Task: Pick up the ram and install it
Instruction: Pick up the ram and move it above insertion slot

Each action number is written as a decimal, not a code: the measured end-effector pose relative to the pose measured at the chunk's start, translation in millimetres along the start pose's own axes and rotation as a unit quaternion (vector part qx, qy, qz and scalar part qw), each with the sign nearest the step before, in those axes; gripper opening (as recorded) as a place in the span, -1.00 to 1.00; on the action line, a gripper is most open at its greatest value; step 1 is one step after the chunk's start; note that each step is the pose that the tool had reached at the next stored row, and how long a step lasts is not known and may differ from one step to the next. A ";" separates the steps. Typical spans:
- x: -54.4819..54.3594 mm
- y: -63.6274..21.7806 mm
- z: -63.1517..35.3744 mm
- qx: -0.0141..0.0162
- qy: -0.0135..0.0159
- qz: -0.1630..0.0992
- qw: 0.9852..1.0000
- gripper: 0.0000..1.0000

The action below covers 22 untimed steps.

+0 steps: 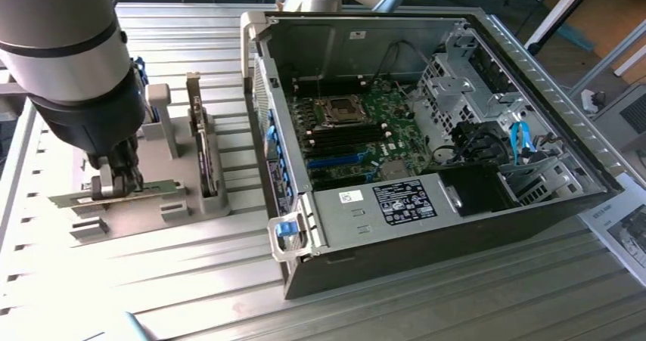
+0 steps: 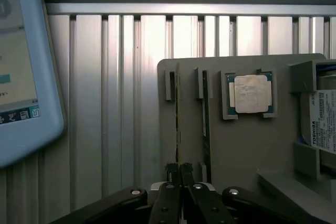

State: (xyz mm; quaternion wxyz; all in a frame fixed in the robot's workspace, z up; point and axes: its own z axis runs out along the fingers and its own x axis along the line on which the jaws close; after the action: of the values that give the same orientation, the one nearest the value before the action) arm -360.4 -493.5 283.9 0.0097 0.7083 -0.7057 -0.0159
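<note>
— On the grey holder [image 1: 131, 218] at the exterior view's left, what is being gripped?

— The ram [image 1: 151, 187] is being pinched by the gripper [image 1: 114, 188]. The two dark fingers are being held narrow, almost together, and the thin green stick's upper edge is being clamped between them. The arm [image 1: 71, 61] is being held above, pointing straight down.

— Where exactly is the ram being kept?

— It is being carried on edge along the holder's side nearest the bare table [image 1: 202, 280], and its ends are being flanked by small grey posts. Whether it is being lifted clear of them cannot be told.

— What is being shown from the wrist?

— The gripper [image 2: 178, 170] is being seen astride the ram [image 2: 177, 119], which is being viewed edge-on as a dark line. A second stick [image 2: 206, 124] is being held in the parallel slot just beside it. Further along the holder [image 2: 236, 150], a square silver processor [image 2: 251, 94] is being cradled in its frame. Past that, a hard drive [image 2: 321, 121] with a white label is being kept.

— And what else is being displayed?

— A light-blue-cased screen device [image 2: 21, 77] is being rested on the ribbed table [image 2: 105, 103], apart from the holder. In the exterior view a thin card [image 1: 207, 163] is being stood upright. At that view's right, well apart from the ram, an opened computer case [image 1: 338, 212] is being laid on its side, and its motherboard [image 1: 353, 129] is being exposed.
</note>
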 end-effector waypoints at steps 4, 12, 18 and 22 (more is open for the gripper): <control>-0.1 0.1 -14.2 0.000 0.000 0.000 1.000 -0.76; -0.4 0.4 -41.8 0.000 0.000 0.000 1.000 -0.76; -0.6 0.5 -60.0 0.000 0.000 0.000 1.000 -0.76; -0.6 0.6 -73.4 0.000 0.000 0.000 1.000 -0.76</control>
State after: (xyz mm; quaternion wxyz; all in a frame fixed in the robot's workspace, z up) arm -358.3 -493.5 357.2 0.0097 0.7083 -0.7057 -0.0159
